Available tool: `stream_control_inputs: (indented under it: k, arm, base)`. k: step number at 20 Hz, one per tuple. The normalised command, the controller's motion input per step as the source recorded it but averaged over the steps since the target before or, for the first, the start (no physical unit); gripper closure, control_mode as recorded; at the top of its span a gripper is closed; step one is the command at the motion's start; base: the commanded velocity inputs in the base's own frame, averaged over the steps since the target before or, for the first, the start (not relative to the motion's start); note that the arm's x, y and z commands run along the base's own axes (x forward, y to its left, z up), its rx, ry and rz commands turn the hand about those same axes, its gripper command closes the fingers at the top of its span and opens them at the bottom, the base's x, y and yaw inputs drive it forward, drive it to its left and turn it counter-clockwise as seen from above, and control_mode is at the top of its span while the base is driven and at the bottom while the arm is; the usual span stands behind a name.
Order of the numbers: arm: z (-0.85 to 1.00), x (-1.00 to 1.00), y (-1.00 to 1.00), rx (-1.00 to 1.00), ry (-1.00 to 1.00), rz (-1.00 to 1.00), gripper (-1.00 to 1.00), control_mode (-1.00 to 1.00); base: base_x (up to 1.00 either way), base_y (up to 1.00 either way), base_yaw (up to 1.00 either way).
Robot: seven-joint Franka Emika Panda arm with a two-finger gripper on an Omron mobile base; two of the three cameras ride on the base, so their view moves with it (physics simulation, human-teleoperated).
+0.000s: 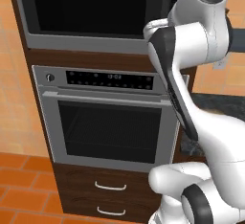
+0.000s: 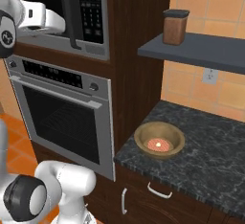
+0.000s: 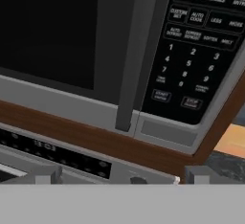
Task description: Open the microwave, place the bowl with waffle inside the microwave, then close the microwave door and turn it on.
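The microwave (image 1: 95, 12) sits built into the dark wood column, above the wall oven. The microwave door (image 3: 52, 31) is shut, its dark window in a grey frame. Its dark upright handle (image 3: 139, 50) runs beside the black keypad (image 3: 196, 50). My gripper (image 3: 122, 177) is open, with nothing between its fingers. It hovers close in front of the door's lower edge, just below the handle's bottom end. On the black stone counter to the right stands the wooden bowl (image 2: 159, 140), upright. The waffle (image 2: 159, 145) with its pale butter pat lies inside it.
The steel wall oven (image 2: 62, 117) with a bar handle is below the microwave, and drawers (image 1: 110, 189) are under that. A dark shelf (image 2: 206, 50) above the counter (image 2: 215, 137) carries a brown jar (image 2: 174, 26). My own arm (image 1: 177, 89) blocks the column's right side.
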Motion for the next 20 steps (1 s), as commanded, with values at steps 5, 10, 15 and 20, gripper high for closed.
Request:
stream_control_inputs:
  k: [5,10,15,20]
  arm:
    - [0.0,0.45,-0.03,0.0,-0.04,0.0,-1.0,-1.0]
    - [0.0,0.36,-0.1,0.0,-0.15,-0.01,-1.0,-1.0]
    - [0.0,0.48,-0.04,0.0,0.0,-0.02,-1.0,-1.0]
    - [0.0,0.4,-0.03,0.0,0.0,-0.04,-1.0,-1.0]
  base:
    - [0.0,0.0,0.0]
    - [0.0,0.0,0.0]
    - [0.0,0.0,0.0]
    - [0.0,0.0,0.0]
